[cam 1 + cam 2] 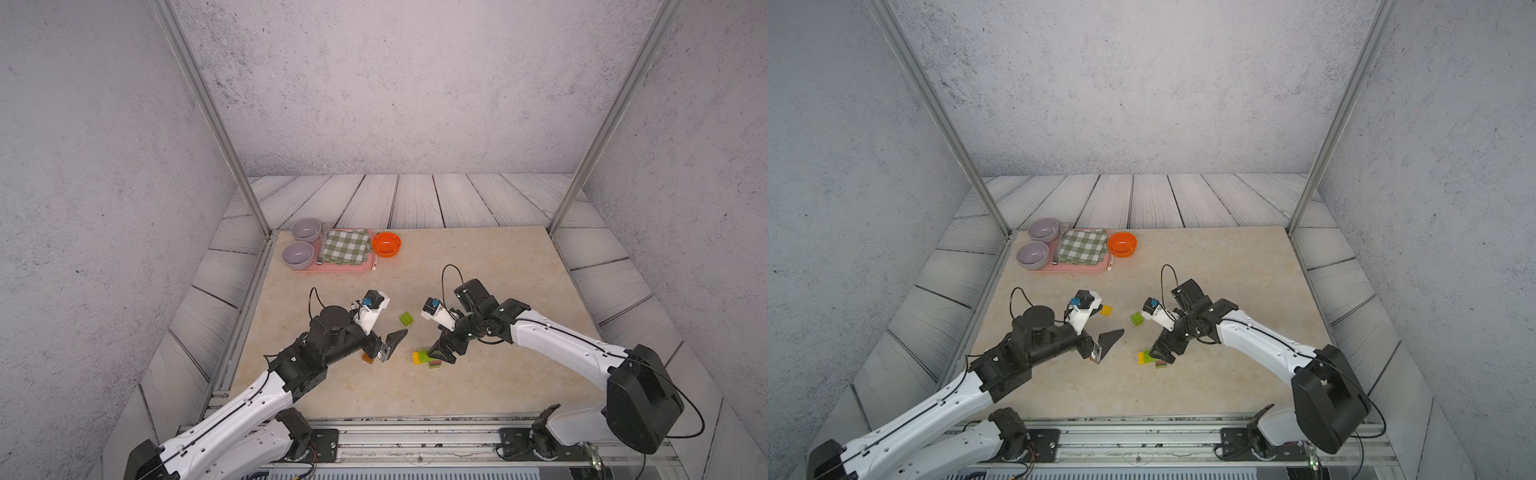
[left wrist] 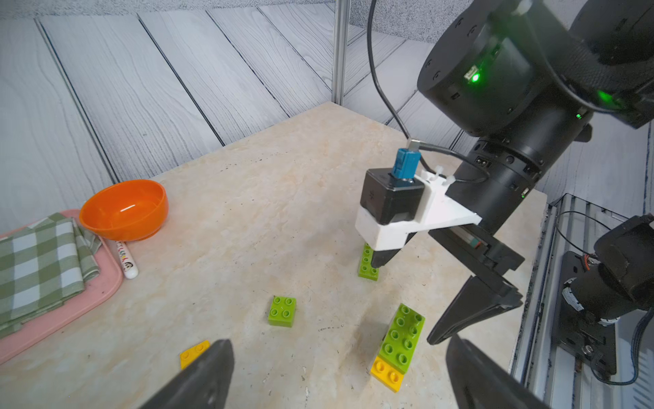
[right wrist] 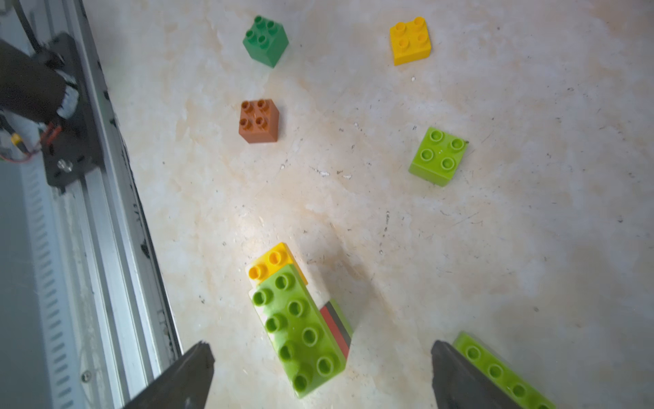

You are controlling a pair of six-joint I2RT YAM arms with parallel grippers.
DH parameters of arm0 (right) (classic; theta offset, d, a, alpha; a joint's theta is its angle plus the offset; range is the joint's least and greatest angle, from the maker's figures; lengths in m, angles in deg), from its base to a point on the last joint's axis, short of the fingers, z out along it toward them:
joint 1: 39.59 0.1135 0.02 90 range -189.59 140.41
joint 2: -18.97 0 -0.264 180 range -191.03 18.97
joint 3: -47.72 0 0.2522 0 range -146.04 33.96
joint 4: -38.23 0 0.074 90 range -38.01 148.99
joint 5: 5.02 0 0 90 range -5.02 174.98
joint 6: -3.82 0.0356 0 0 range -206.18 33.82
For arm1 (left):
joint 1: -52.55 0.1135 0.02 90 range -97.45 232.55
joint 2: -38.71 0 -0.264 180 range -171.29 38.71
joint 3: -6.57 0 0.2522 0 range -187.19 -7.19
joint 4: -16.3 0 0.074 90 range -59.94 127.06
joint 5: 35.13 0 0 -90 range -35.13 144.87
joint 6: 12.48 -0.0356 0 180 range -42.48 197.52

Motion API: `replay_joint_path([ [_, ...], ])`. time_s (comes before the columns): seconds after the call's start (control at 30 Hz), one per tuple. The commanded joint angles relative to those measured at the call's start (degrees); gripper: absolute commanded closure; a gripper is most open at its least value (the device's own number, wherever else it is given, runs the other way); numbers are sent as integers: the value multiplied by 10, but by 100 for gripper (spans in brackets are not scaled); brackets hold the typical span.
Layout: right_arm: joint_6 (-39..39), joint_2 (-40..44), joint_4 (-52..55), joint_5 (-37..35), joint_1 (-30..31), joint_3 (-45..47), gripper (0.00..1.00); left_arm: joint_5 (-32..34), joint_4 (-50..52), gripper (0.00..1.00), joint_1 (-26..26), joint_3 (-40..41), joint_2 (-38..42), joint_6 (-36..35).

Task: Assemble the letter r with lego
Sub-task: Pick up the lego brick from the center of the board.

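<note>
At lower centre in a top view, the right gripper [image 1: 441, 356] is hanging with fingers apart over the lime-topped lego stack [image 1: 420, 356]. Leftward, the left gripper [image 1: 391, 344] is gaping, holding nothing. Higher up, a lime brick [image 1: 406, 318] is lying alone.

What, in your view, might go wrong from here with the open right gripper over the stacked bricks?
The right gripper, open over the stack, has one finger beside a loose long lime brick; closing may shove it. The stack's top lime brick sits offset on the yellow brick below, so a squeeze might tip it.
</note>
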State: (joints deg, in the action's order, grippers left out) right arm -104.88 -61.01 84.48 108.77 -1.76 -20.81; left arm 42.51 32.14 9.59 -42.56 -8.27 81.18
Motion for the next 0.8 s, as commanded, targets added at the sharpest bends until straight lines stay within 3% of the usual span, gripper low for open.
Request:
replay_joint_path([
  [0.0,-81,-1,118,-61,7,-21,1,-8,9,2,17,-17,34,-4],
  [0.23,-111,-52,102,-100,55,-26,1,-68,-9,2,101,11,74,68],
  [0.47,-121,-70,68,-146,79,-19,4,-66,9,2,122,21,93,64],
  [0.7,-125,-107,55,-129,79,-37,8,-72,12,2,125,18,88,60],
  [0.77,-124,-112,54,-121,79,-37,14,-71,15,2,126,18,87,58],
])
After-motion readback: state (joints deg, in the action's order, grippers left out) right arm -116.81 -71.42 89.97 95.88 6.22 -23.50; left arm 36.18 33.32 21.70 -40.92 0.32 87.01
